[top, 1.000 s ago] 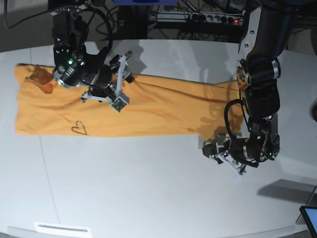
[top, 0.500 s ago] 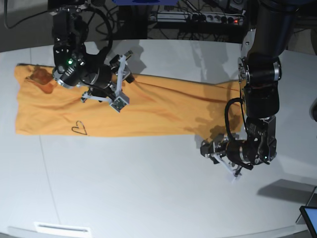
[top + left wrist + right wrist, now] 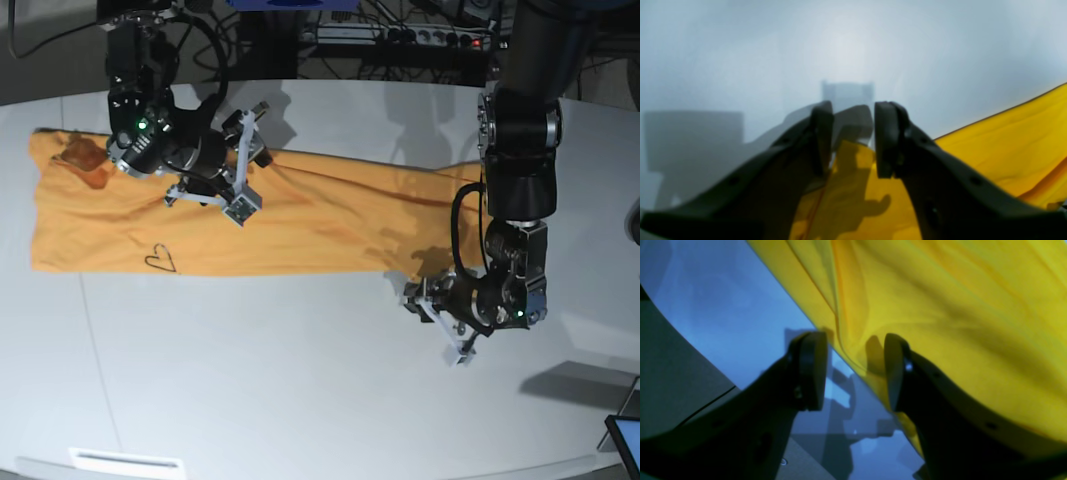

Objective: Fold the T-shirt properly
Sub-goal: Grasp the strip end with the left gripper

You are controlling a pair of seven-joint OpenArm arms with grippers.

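Base view has the T-shirt (image 3: 260,225) lying as a long band on the table (image 3: 300,380); both my grippers, left (image 3: 440,322) and right (image 3: 240,175), hang parted and empty, so next I'd pinch the hem corner.

In the left wrist view everything is soft with blur, and the T-shirt (image 3: 1007,146) runs off the right and bottom edges behind the left gripper (image 3: 853,140). In the right wrist view the right gripper (image 3: 853,370) covers the cloth's edge just beneath its right-hand finger, and the shirt is cut off at the top and right. From the base view, the arm over the shirt's bottom corner hides whether any cloth sits between that claw's fingers.
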